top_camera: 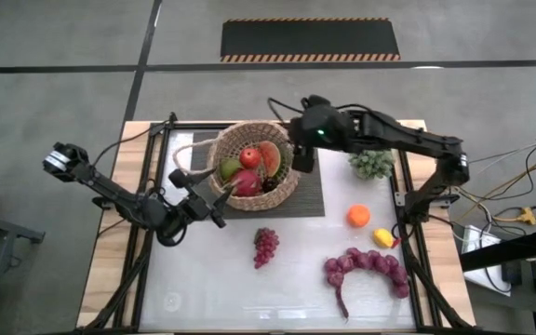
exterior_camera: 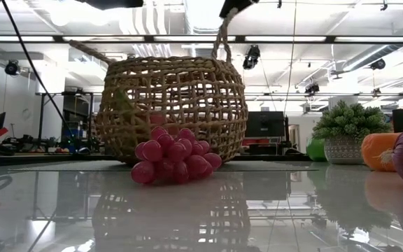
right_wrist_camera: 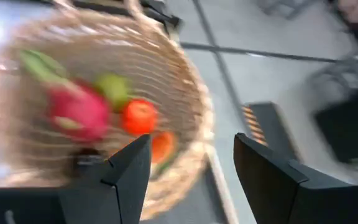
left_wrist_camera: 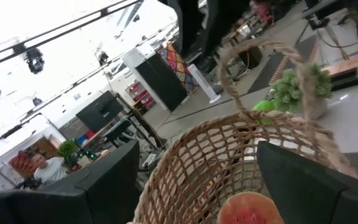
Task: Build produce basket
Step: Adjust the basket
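The basket is sitting on a dark mat toward the far middle of the table, between the two pincers. It is holding a red apple, a watermelon slice, a green apple, a pink dragon fruit and a dark round fruit.

The left gripper is reaching in at the basket's near-left rim. Its fingers are standing spread, the woven wall showing between them in the left wrist view; whether they are touching the wicker I cannot tell.

The right gripper is hanging just beside the basket's right rim, on the side opposite the left gripper. Its fingers are standing apart with nothing between them, and the basket's contents are lying ahead of them.

Outward from the basket, a small grape bunch is lying on the bare table, nearer the front edge than either pincer. A string of purple onions is curving across the front right, well apart from both. An orange and a lemon are resting near each other to the right of the mat. A leafy potted clump is standing just beyond the right gripper, under that arm.
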You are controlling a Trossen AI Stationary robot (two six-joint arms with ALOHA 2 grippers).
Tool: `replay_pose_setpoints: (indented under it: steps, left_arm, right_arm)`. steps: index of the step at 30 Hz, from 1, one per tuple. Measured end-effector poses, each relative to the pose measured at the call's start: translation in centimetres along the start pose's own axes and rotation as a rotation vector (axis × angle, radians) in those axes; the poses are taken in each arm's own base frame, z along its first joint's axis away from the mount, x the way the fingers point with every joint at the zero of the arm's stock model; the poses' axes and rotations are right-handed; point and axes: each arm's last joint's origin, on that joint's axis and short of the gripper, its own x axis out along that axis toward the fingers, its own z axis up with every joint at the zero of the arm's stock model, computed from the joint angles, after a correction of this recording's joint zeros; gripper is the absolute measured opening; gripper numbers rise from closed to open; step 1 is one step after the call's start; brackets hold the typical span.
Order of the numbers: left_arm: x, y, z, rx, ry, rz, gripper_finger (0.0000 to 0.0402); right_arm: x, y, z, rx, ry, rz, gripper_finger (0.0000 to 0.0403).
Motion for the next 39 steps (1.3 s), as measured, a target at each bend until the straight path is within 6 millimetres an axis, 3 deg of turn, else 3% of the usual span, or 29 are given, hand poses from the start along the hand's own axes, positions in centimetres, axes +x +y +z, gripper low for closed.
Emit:
replay_pose_setpoints:
  steps: [7,12,15,23,32,39]
  left_arm:
    - [-1.5,-2.2,1.8,0.067,-0.218,-0.276,0.029]
    - [-1.5,-3.9,3.0,0.067,-0.327,-0.537,0.0269]
    - [-0.2,-4.6,3.0,0.018,-0.214,-0.594,0.0249]
    - [3.4,-6.2,-1.5,-0.117,0.25,-0.571,0.0146]
    - [7.0,-5.0,-3.4,-0.153,0.34,-0.42,0.0014]
    - [7.3,-4.7,-3.3,-0.142,0.331,-0.398,0.001]
  right_arm:
    - [-5.1,2.4,-1.7,0.044,-0.094,0.19,0.0215]
    - [-7.1,5.8,-4.5,0.012,-0.159,0.287,0.0214]
    - [-7.4,8.1,-6.5,-0.031,-0.198,0.347,0.0214]
    - [-7.6,11.7,-10.9,-0.146,-0.277,0.437,0.0214]
    - [-6.0,13.0,-13.4,-0.202,-0.337,0.434,0.0214]
    - [-4.7,13.9,-14.9,-0.179,-0.326,0.43,0.0214]
